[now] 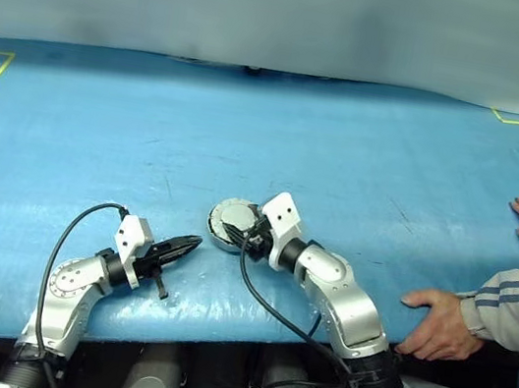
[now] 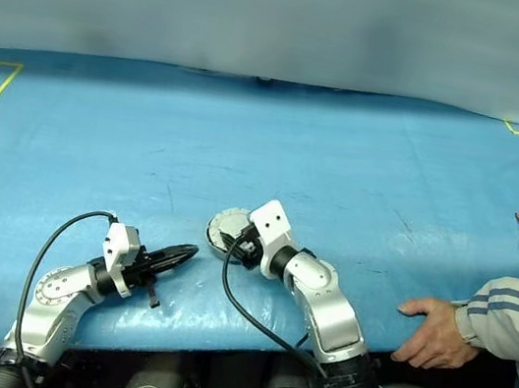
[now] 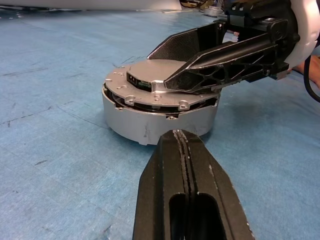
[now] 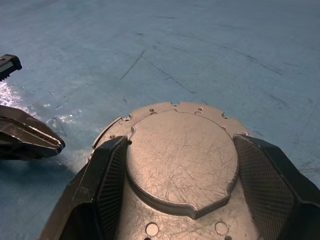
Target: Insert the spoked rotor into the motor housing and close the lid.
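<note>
The motor housing [image 1: 232, 223] sits on the blue table [image 1: 363, 172] near the front edge, its lid [image 4: 181, 159] down on top. The right gripper [image 4: 182, 175] straddles the lid, fingers spread on either side. Just left, the left gripper [image 1: 185, 244] is clenched and empty; a person's hand [image 1: 439, 324] rests far right.

The lid [image 4: 182, 160] lies over the motor housing [image 3: 150, 120], so whatever sits inside is hidden. The right gripper [image 3: 200, 70] spreads its fingers [image 4: 107, 185] across the lid, covering parts of its rim. The near edge of the lid is cut off in the right wrist view. The person's hand [image 1: 439, 326] is visible, but the arm runs off the picture's edge.
</note>
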`<act>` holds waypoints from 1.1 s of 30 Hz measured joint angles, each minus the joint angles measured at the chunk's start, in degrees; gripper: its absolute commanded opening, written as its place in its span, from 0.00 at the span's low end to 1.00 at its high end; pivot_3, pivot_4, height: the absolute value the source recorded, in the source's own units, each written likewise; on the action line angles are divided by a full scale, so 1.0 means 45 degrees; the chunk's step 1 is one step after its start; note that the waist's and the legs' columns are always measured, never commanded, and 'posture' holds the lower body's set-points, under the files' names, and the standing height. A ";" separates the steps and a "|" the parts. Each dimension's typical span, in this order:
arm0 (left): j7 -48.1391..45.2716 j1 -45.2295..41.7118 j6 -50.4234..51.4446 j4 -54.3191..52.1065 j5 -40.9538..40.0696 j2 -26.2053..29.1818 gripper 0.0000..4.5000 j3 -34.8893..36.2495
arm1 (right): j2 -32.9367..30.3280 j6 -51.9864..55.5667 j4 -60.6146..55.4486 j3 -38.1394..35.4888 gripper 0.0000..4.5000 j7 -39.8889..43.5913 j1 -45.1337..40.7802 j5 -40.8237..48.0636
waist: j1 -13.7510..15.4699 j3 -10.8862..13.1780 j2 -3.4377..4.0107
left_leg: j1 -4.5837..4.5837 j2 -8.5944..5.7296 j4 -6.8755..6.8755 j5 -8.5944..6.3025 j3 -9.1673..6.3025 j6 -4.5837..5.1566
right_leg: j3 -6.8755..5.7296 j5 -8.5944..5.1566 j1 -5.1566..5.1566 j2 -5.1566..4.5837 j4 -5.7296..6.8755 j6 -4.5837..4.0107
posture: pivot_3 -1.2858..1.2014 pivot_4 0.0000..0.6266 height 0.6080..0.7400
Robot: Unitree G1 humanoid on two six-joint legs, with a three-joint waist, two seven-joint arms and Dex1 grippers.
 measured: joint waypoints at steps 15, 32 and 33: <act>0.0053 0.0001 -0.0174 0.0240 0.0145 -0.0003 0.00 -0.0008 | 0.0809 -0.1186 0.0825 -0.0094 0.66 -0.0192 0.0005 0.0244 | 0.0006 0.0000 0.0000 | -0.0146 -0.0004 0.0000 0.0007 0.0011 -0.0003 | 0.0010 0.0007 -0.0081 0.0020 0.0011 0.0009 | 0.52 0.24 1.00; 0.0298 0.0011 -0.0175 0.0245 0.0252 -0.0016 0.00 -0.0004 | 0.0515 -0.2526 0.1650 0.0472 0.66 -0.0235 -0.0166 -0.0811 | -0.0017 -0.0002 -0.0002 | -0.0117 0.0002 0.0005 0.0010 0.0011 -0.0010 | 0.0012 0.0005 -0.0090 0.0026 0.0012 0.0007 | 0.52 0.24 1.00; 0.0302 0.0012 -0.0175 0.0245 0.0253 -0.0017 0.00 -0.0004 | 0.0498 -0.2525 0.1653 0.0499 0.66 -0.0236 -0.0184 -0.0840 | -0.0023 -0.0002 -0.0002 | -0.0114 0.0002 0.0006 0.0010 0.0010 -0.0010 | 0.0012 0.0005 -0.0090 0.0026 0.0014 0.0007 | 0.52 0.24 1.00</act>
